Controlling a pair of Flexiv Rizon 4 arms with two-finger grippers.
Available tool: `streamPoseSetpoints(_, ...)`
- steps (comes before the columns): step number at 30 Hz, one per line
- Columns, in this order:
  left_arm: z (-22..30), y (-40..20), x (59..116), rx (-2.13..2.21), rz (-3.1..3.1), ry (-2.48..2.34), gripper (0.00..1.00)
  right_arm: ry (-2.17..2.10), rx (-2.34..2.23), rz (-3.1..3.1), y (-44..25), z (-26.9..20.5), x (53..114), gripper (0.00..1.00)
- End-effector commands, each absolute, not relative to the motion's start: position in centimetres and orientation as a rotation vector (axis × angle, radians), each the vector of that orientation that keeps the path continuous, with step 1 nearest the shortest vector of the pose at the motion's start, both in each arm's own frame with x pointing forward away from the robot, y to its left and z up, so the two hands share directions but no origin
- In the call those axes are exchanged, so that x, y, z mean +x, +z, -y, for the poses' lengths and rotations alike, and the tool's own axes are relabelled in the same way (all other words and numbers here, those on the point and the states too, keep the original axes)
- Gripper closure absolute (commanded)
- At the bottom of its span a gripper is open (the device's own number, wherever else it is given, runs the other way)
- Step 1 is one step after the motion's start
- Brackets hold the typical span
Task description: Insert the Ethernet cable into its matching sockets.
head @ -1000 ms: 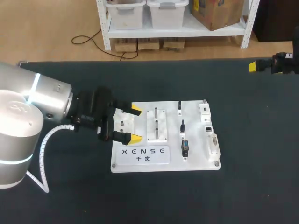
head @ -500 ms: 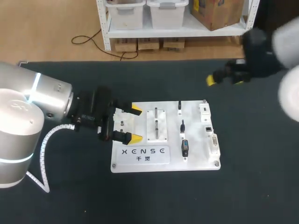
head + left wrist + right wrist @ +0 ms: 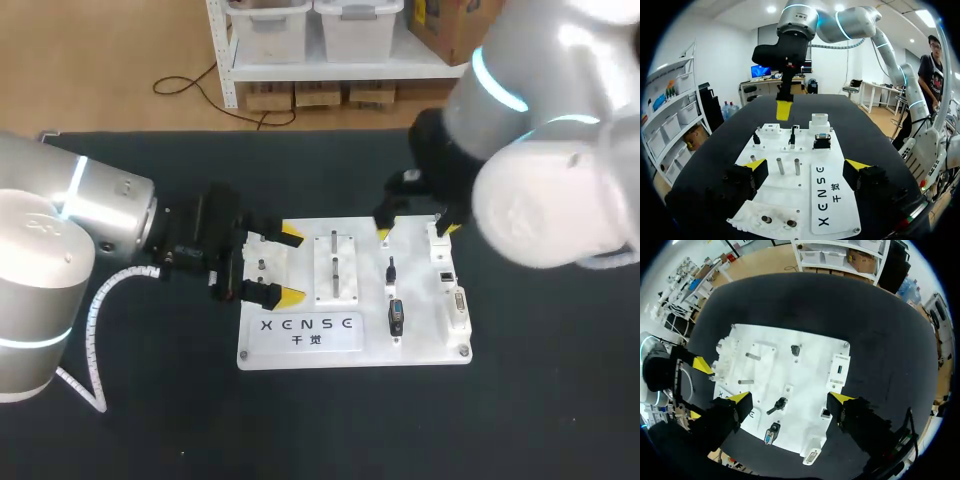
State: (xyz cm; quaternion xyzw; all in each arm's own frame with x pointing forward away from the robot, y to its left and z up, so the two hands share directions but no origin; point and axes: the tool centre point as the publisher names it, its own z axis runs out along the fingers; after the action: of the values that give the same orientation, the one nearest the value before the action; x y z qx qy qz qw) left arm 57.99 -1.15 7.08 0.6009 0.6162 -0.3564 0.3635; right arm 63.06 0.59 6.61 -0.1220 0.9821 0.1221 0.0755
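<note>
Hovering right gripper (image 3: 414, 231): above the 1 o'clock edge of the white board (image 3: 420, 345), its arm coming in from 2 o'clock. The yellow-tipped fingers are spread wide with nothing gripped.
Left gripper (image 3: 290, 266): at the board's 9 o'clock edge, pointing toward 3 o'clock. The fingers are apart, one on each side of a small white fixture (image 3: 266, 262); I cannot tell if they touch it.
Board: lies flat on the black table (image 3: 540, 400), with a lettered plate (image 3: 306, 331) at its 7 o'clock corner.
Peg block (image 3: 335, 266): white with two upright metal pegs, just to the 9 o'clock side of the board's centre.
Black plugs (image 3: 779, 405): three in a line from 12 to 6 o'clock, on the 3 o'clock side of the peg block. The 6 o'clock plug has a blue face. I cannot tell which one is the Ethernet cable.
Sockets (image 3: 446, 275): ranged along the board's 3 o'clock edge. A white housing sits at the 12 o'clock end, a small dark socket below it, and a long connector toward 5 o'clock.
</note>
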Motion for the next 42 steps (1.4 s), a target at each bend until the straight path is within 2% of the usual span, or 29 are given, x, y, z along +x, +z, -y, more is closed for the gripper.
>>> streamPoseSetpoints(1, 1.1, 6.9, 57.9, 1.543, -1.581, -0.917, 0.0, 0.1, -0.34, -2.959, 5.6, -1.3, 62.5, 0.0)
streamPoseSetpoints(10, 1.1, 6.9, 57.9, 1.543, -1.581, -0.917, 0.0, 0.004, -0.345, -3.037, 3.8, -1.6, 60.5, 0.0)
streamPoseSetpoints(27, 1.1, 6.9, 57.9, 1.543, -1.581, -0.917, 0.0, -0.02, -0.187, -3.059, 2.1, -1.9, 61.4, 0.01)
streamPoseSetpoints(28, 1.1, 6.9, 57.9, 1.543, -1.581, -0.917, 0.0, -0.021, -0.189, -3.057, 2.2, -2.0, 61.4, 0.14)
streamPoseSetpoints(33, 1.1, 6.9, 57.9, 1.543, -1.581, -0.917, 0.0, -0.014, -0.196, -3.059, 2.2, -2.1, 61.4, 0.51)
streamPoseSetpoints(38, 1.1, 6.9, 57.9, 1.543, -1.581, -0.917, 0.0, -0.008, -0.207, -3.069, 2.1, -2.3, 61.2, 0.56)
streamPoseSetpoints(42, 1.1, 6.9, 57.9, 1.543, -1.581, -0.917, 0.0, 0.012, -0.224, -3.071, 2.0, -2.5, 61.2, 0.69)
